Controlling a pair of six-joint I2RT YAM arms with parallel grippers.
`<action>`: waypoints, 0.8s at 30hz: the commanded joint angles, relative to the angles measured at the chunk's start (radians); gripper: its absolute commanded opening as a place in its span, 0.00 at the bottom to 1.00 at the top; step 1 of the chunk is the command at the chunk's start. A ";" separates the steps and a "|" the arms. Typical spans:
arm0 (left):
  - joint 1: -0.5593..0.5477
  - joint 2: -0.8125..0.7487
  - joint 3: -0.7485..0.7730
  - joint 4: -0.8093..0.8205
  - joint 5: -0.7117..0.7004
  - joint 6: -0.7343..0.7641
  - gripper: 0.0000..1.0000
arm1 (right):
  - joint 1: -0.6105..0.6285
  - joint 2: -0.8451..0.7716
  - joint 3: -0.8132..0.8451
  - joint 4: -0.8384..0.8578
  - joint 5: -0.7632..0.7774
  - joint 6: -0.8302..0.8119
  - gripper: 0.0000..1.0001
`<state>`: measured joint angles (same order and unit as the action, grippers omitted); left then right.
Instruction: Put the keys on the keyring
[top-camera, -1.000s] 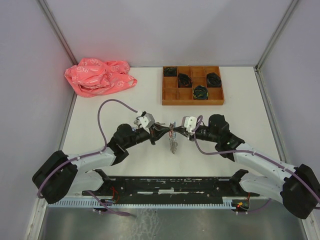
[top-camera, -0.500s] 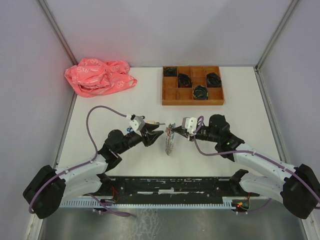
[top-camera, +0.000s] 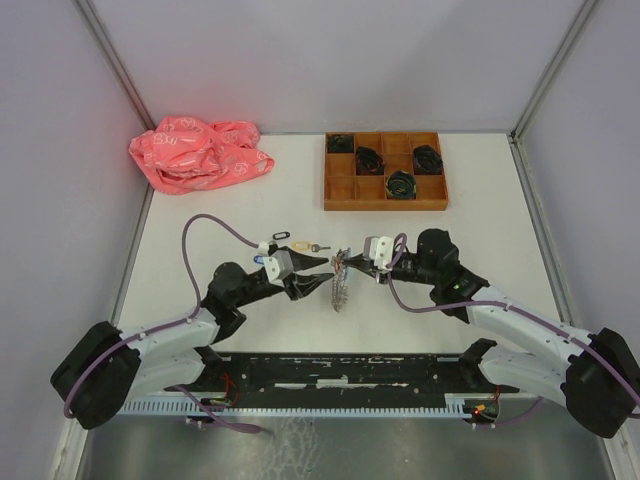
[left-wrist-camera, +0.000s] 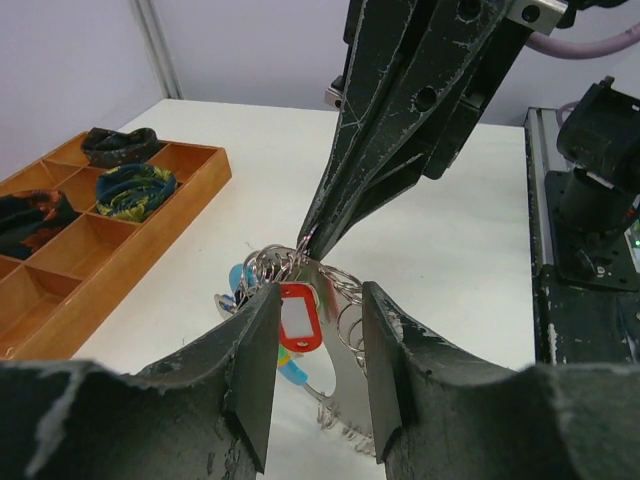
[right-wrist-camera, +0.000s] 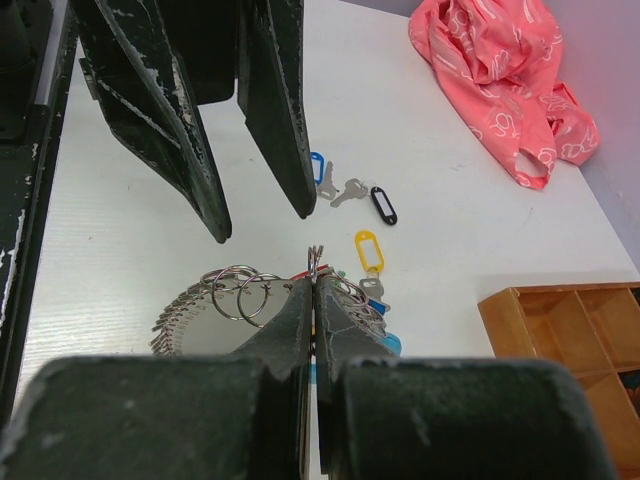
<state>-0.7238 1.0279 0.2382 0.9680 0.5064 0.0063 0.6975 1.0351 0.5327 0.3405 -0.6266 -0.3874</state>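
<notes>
My right gripper (top-camera: 346, 262) (right-wrist-camera: 315, 272) is shut on the top of the keyring (top-camera: 338, 290) (right-wrist-camera: 232, 296), which hangs from it well above the table as a fan of silvery rings. A red-tagged key (left-wrist-camera: 299, 315) hangs among the rings. My left gripper (top-camera: 320, 281) (left-wrist-camera: 318, 300) is open just left of the keyring, its fingers (left-wrist-camera: 252, 370) on either side of the red tag without touching it. Loose keys lie on the table: a yellow-tagged one (right-wrist-camera: 367, 250) (top-camera: 303, 245), a blue-tagged one (right-wrist-camera: 318, 170) and a black-tagged one (right-wrist-camera: 383, 205).
A wooden compartment tray (top-camera: 340, 190) (left-wrist-camera: 180, 190) holding black coiled bundles stands at the back right. A crumpled pink bag (top-camera: 198, 152) (right-wrist-camera: 500, 70) lies at the back left. Grey walls close in the table on three sides.
My left gripper has opened and drawn back to the left from the keyring. The loose keys behind it have come into view. The right gripper holds still.
</notes>
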 joint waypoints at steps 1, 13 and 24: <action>0.002 0.045 0.049 0.118 0.054 0.121 0.45 | 0.000 -0.019 0.057 0.043 -0.039 -0.012 0.01; 0.001 0.136 0.105 0.114 0.102 0.136 0.37 | -0.001 -0.027 0.072 0.025 -0.050 -0.015 0.01; 0.000 0.135 0.121 0.059 0.111 0.154 0.12 | 0.000 -0.030 0.081 0.013 -0.061 -0.008 0.01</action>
<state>-0.7238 1.1713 0.3180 1.0229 0.5869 0.1013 0.6975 1.0328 0.5465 0.2981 -0.6567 -0.3973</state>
